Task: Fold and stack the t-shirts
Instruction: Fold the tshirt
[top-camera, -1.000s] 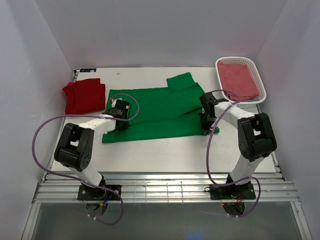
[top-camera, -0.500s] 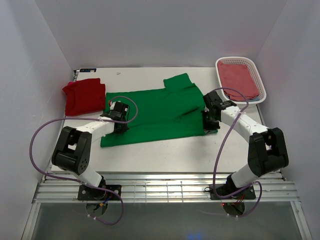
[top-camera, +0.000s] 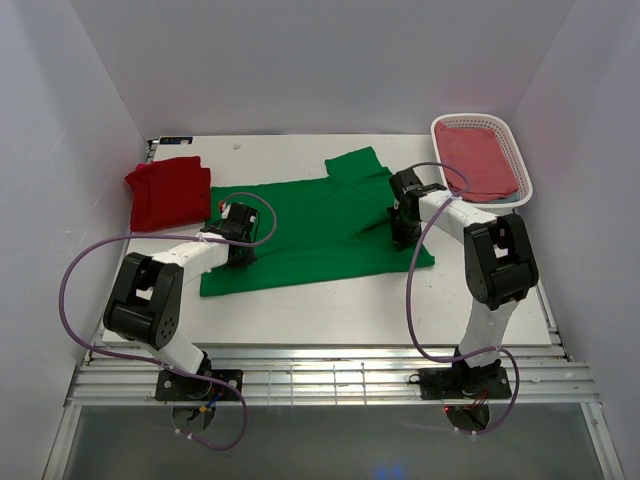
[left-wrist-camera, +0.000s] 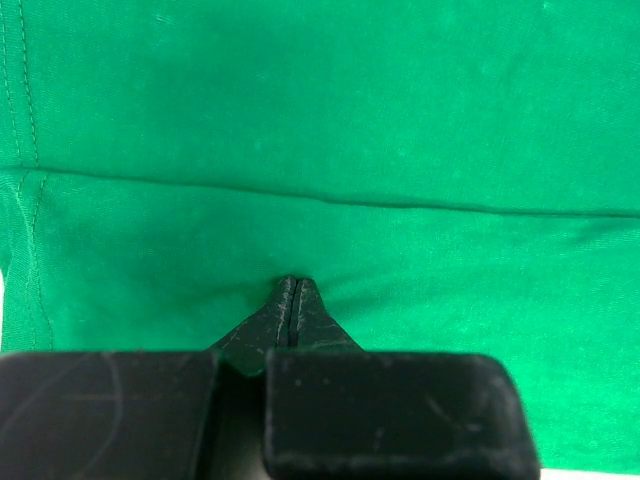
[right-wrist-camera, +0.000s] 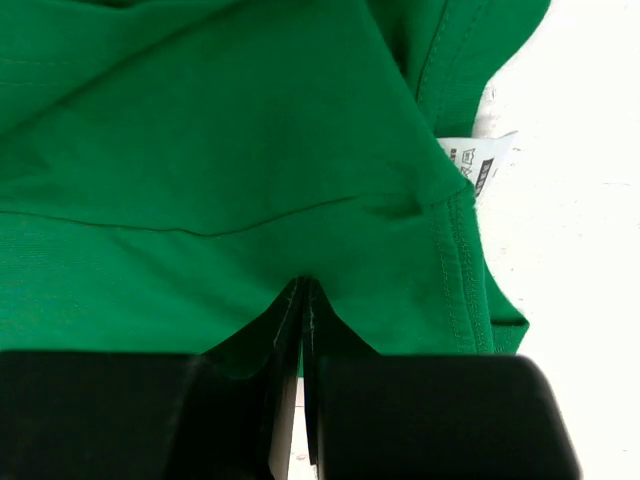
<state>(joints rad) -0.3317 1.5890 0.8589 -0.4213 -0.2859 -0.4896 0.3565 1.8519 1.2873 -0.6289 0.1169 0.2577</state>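
Left jaws pinch the green shirt (top-camera: 320, 225) near its left edge; right jaws are shut and empty over it near its right edge. Red shirt (top-camera: 168, 190) lies folded on the counter (top-camera: 330, 300).

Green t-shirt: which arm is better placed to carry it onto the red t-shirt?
Probably the left arm. Its jaws are shut on the green t-shirt at the side nearest the red t-shirt, which lies beside it. The right arm is over the opposite side, near the white basket.
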